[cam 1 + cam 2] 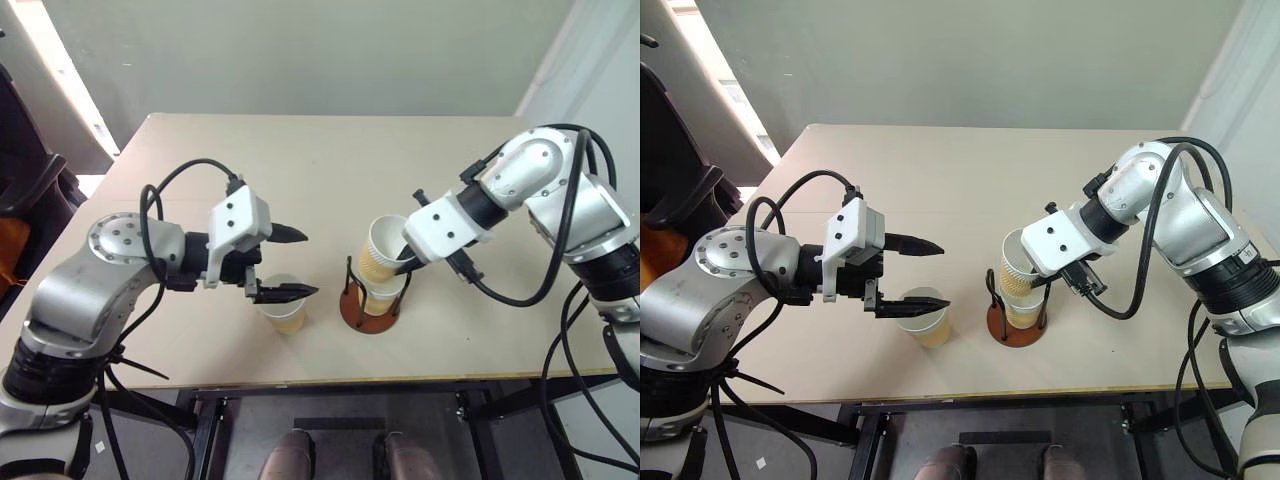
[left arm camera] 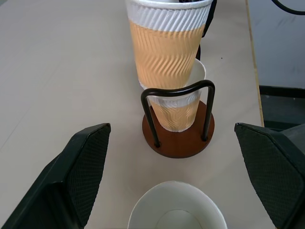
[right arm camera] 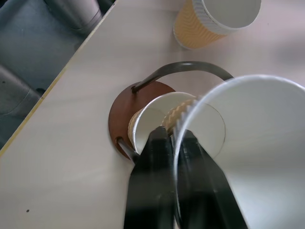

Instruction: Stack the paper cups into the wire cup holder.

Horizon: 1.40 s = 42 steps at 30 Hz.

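Observation:
The wire cup holder point(image 1: 352, 312) stands near the table's front middle, with one paper cup point(image 2: 180, 113) seated inside its black loops. A second paper cup point(image 1: 378, 250) sits tilted in the top of the seated one. My right gripper point(image 3: 174, 136) is shut on this upper cup's rim, one finger inside the wall and one outside. A third paper cup point(image 1: 284, 312) stands upright on the table left of the holder. My left gripper point(image 1: 296, 264) hangs open just above and beside that cup, its fingers point(image 2: 86, 162) spread wide and pointing toward the holder.
The beige table point(image 1: 330, 170) stretches back to a pale wall. Its front edge point(image 1: 400, 380) runs close below the holder and the loose cup. A dark seat point(image 1: 25, 190) stands off the table's left side.

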Motion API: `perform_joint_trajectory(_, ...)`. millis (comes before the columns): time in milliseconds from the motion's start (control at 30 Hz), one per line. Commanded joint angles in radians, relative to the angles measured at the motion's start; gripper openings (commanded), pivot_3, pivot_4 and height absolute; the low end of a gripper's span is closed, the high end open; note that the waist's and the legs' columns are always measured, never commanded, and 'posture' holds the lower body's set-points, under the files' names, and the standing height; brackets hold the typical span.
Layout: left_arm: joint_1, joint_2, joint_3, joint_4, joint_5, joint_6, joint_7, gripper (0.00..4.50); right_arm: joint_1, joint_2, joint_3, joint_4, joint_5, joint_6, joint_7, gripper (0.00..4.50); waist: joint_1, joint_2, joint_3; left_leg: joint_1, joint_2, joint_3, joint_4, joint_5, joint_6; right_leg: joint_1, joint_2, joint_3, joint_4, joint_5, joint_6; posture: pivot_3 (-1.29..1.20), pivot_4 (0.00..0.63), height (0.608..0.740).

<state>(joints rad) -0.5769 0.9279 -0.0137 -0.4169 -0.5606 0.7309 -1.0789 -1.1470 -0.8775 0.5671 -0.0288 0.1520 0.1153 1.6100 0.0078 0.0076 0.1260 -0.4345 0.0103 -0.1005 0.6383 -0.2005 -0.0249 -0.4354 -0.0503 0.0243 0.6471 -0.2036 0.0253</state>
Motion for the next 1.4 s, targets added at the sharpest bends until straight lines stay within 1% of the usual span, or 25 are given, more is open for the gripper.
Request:
perform_joint_trajectory(33, -0.012, 0.007, 0.009, -0.017, 0.002, -0.003, 0.007, 4.49, -0.033, -0.022, -0.005, -0.038, 0.025, -0.007, 0.004, 1.37, 0.000, 0.000, 0.000, 0.000, 0.000, 0.000, 0.000, 0.000, 0.000, 0.000, 0.000, 0.000, 0.000, 0.000, 0.000, 0.00, 0.150, 0.740)
perform_joint_trajectory(200, -0.011, 0.005, 0.006, -0.012, 0.004, -0.008, 0.004, 4.49, -0.046, -0.040, 0.002, -0.069, 0.083, 0.008, 0.004, 3.14, 0.000, 0.000, 0.000, 0.000, 0.000, 0.000, 0.000, 0.000, 0.000, 0.000, 0.000, 0.000, 0.000, 0.000, 0.000, 0.00, 0.150, 0.740)
perform_joint_trajectory(267, -0.011, 0.003, 0.004, -0.009, 0.006, -0.011, 0.003, 4.49, -0.053, -0.048, 0.002, -0.085, 0.118, 0.019, 0.004, 3.92, 0.000, 0.000, 0.000, 0.000, 0.000, 0.000, 0.000, 0.000, 0.000, 0.000, 0.000, 0.000, 0.000, 0.000, 0.000, 0.00, 0.150, 0.740)
perform_joint_trajectory(300, -0.011, 0.002, 0.003, -0.008, 0.007, -0.012, 0.003, 4.49, -0.055, -0.051, 0.001, -0.093, 0.133, 0.024, 0.004, 4.24, 0.000, 0.000, 0.000, 0.000, 0.000, 0.000, 0.000, 0.000, 0.000, 0.000, 0.000, 0.000, 0.000, 0.000, 0.000, 0.00, 0.150, 0.740)
perform_joint_trajectory(333, -0.010, 0.001, 0.003, -0.007, 0.007, -0.013, 0.003, 4.49, -0.057, -0.052, 0.001, -0.097, 0.142, 0.028, 0.004, 4.46, 0.000, 0.000, 0.000, 0.000, 0.000, 0.000, 0.000, 0.000, 0.000, 0.000, 0.000, 0.000, 0.000, 0.000, 0.000, 0.00, 0.150, 0.740)
perform_joint_trajectory(433, -0.015, -0.004, -0.002, 0.001, 0.012, -0.021, 0.001, 4.49, -0.059, -0.049, -0.011, -0.109, 0.173, 0.040, 0.004, 4.46, 0.000, 0.000, 0.000, 0.000, 0.000, 0.000, -0.001, 0.000, 0.000, 0.000, 0.000, 0.000, 0.000, 0.000, 0.000, 0.00, 0.150, 0.740)
perform_joint_trajectory(500, -0.020, -0.003, -0.001, 0.008, 0.012, -0.024, -0.002, 4.49, -0.062, -0.047, -0.020, -0.102, 0.159, 0.047, 0.004, 4.46, 0.000, 0.000, 0.000, 0.000, 0.000, 0.000, 0.000, 0.000, 0.000, 0.000, 0.000, 0.000, 0.000, 0.000, 0.000, 0.00, 0.150, 0.740)
perform_joint_trajectory(600, 0.008, 0.054, -0.006, 0.011, 0.027, -0.058, -0.075, 4.49, -0.052, -0.052, -0.061, -0.064, 0.150, 0.083, 0.004, 4.46, 0.000, 0.000, 0.000, 0.000, 0.000, 0.000, 0.000, 0.000, 0.000, 0.000, 0.000, 0.000, 0.000, 0.000, 0.000, 0.00, 0.150, 0.740)
perform_joint_trajectory(633, 0.010, 0.079, -0.009, 0.026, 0.042, -0.077, -0.102, 4.49, -0.042, -0.042, -0.093, -0.043, 0.156, 0.107, -0.007, 4.46, 0.000, 0.000, 0.000, 0.000, 0.000, 0.000, 0.000, 0.000, 0.000, 0.000, 0.000, 0.000, 0.000, 0.000, 0.000, 0.00, 0.150, 0.740)
perform_joint_trajectory(767, -0.013, 0.177, -0.049, 0.105, 0.107, -0.185, -0.247, 4.49, 0.025, 0.048, -0.251, 0.014, 0.218, 0.286, -0.210, 4.46, 0.000, 0.000, 0.000, 0.000, 0.001, 0.000, -0.001, 0.000, 0.000, -0.001, 0.001, 0.001, 0.000, 0.000, 0.000, 0.00, 0.150, 0.740)
perform_joint_trajectory(867, -0.045, 0.207, -0.090, 0.136, 0.127, -0.250, -0.359, 4.49, 0.119, 0.086, -0.368, -0.091, 0.334, 0.463, -0.305, 4.46, 0.005, -0.001, 0.000, 0.000, 0.001, 0.000, -0.002, 0.000, -0.001, -0.002, 0.001, 0.001, 0.000, 0.000, 0.000, 0.00, 0.150, 0.740)
perform_joint_trajectory(933, -0.063, 0.206, -0.117, 0.158, 0.149, -0.282, -0.402, 4.49, 0.173, 0.084, -0.407, -0.170, 0.379, 0.534, -0.333, 4.46, 0.008, -0.001, 0.000, -0.001, 0.001, 0.000, -0.002, 0.000, -0.001, -0.002, 0.001, 0.001, -0.001, 0.000, 0.000, 0.00, 0.150, 0.740)
perform_joint_trajectory(1033, -0.091, 0.181, -0.174, 0.176, 0.189, -0.319, -0.451, 4.49, 0.299, 0.034, -0.444, -0.310, 0.440, 0.615, -0.344, 4.46, 0.010, -0.001, 0.000, -0.003, 0.001, 0.000, -0.002, -0.001, -0.001, -0.003, 0.001, 0.001, -0.002, -0.001, -0.001, 0.00, 0.150, 0.740)
perform_joint_trajectory(1067, -0.099, 0.173, -0.197, 0.182, 0.209, -0.332, -0.462, 4.49, 0.333, 0.033, -0.460, -0.335, 0.446, 0.635, -0.374, 4.46, 0.010, -0.001, -0.001, -0.003, 0.001, 0.000, -0.001, -0.002, -0.001, -0.003, 0.001, 0.001, -0.002, -0.001, 0.000, 0.00, 0.150, 0.740)
perform_joint_trajectory(1167, -0.127, 0.142, -0.259, 0.210, 0.267, -0.376, -0.494, 4.49, 0.389, 0.052, -0.506, -0.360, 0.457, 0.686, -0.475, 4.46, 0.007, -0.001, -0.001, -0.003, 0.001, 0.001, -0.001, -0.003, -0.001, -0.002, 0.001, 0.001, -0.002, -0.001, 0.001, 0.00, 0.150, 0.740)
perform_joint_trajectory(1267, -0.161, 0.099, -0.316, 0.242, 0.318, -0.418, -0.518, 4.49, 0.443, 0.047, -0.547, -0.403, 0.489, 0.726, -0.525, 4.46, 0.007, -0.001, -0.001, -0.002, 0.002, 0.000, 0.000, -0.002, -0.001, -0.002, 0.001, 0.002, -0.001, 0.000, 0.003, 0.00, 0.150, 0.740)
perform_joint_trajectory(1400, -0.161, 0.093, -0.372, 0.262, 0.358, -0.488, -0.535, 4.49, 0.475, 0.038, -0.608, -0.454, 0.539, 0.783, -0.589, 4.46, 0.004, -0.001, -0.001, -0.002, 0.002, 0.001, 0.001, -0.001, 0.000, -0.002, 0.001, 0.002, -0.001, 0.001, 0.004, 0.00, 0.150, 0.740)
